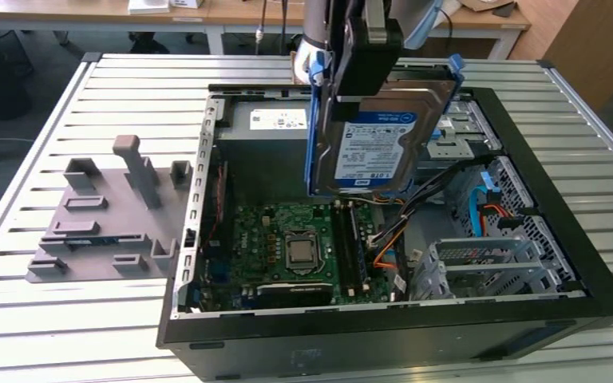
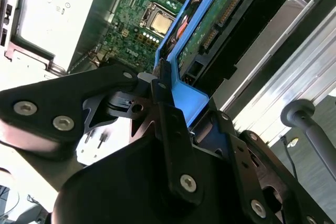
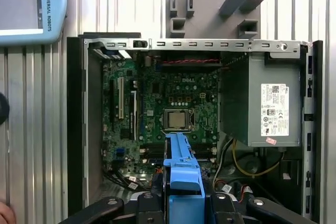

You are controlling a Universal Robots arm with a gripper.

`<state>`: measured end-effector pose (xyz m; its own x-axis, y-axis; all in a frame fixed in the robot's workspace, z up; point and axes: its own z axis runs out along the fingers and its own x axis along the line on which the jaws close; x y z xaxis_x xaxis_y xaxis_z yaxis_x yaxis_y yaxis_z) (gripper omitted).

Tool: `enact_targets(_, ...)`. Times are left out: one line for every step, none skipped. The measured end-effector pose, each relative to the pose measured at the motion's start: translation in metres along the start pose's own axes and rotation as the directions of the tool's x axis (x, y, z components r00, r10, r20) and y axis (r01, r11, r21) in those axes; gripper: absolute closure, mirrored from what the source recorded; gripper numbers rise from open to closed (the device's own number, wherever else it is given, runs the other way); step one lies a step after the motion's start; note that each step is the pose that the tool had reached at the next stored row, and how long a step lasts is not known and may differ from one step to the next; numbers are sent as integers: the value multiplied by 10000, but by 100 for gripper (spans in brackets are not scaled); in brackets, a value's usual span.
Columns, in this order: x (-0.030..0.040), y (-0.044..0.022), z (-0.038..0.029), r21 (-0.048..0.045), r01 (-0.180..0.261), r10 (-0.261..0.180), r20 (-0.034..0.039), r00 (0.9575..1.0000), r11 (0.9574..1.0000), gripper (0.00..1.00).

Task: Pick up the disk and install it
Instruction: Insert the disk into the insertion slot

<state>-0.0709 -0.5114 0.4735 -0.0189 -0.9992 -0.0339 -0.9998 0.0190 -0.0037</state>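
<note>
The disk (image 1: 376, 148), a silver hard drive with a blue-and-white label in a blue carrier bracket, hangs on edge over the open computer case (image 1: 573, 239). It is tilted above the middle of the case, between the motherboard and the drive bays. My gripper (image 1: 362, 80) is shut on the top end of the disk. In the second wrist view the black fingers (image 2: 165, 103) clamp the blue bracket of the disk (image 2: 181, 51), with its green circuit side showing. In the first wrist view the disk (image 3: 182, 174) is seen edge-on between the jaws of the gripper (image 3: 184, 205), above the motherboard.
Inside the case lie the green motherboard (image 1: 296, 243), a grey power supply box (image 3: 262, 108) and a grey drive cage (image 1: 488, 267) with cables. A grey moulded fixture (image 1: 104, 219) stands on the slatted metal table (image 1: 29, 319) at the exterior view's left. A teach pendant (image 3: 31, 3) lies beside the case.
</note>
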Motion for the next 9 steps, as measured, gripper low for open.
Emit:
enact_targets(16, -3, 0, 0, -1, 1, -4, 10000, 10000, 64)
enact_targets(31, -5, -1, 1, -1, 1, -10, 10000, 10000, 64)
enact_targets(45, -8, -1, 1, -2, 2, -15, 10000, 10000, 64)
enact_targets(58, -11, -1, 1, -3, 3, -22, 10000, 10000, 64)
enact_targets(68, -15, -1, 1, -5, 5, -30, 10000, 10000, 64)
enact_targets(76, -21, -2, 1, -7, 7, -39, 10000, 10000, 64)
enact_targets(80, -30, -1, 1, -10, 10, -43, 10000, 10000, 64)
enact_targets(83, -43, -1, 2, -14, 14, -44, 10000, 10000, 64)
enact_targets(85, -61, -1, 2, -16, 16, -46, 10000, 10000, 64)
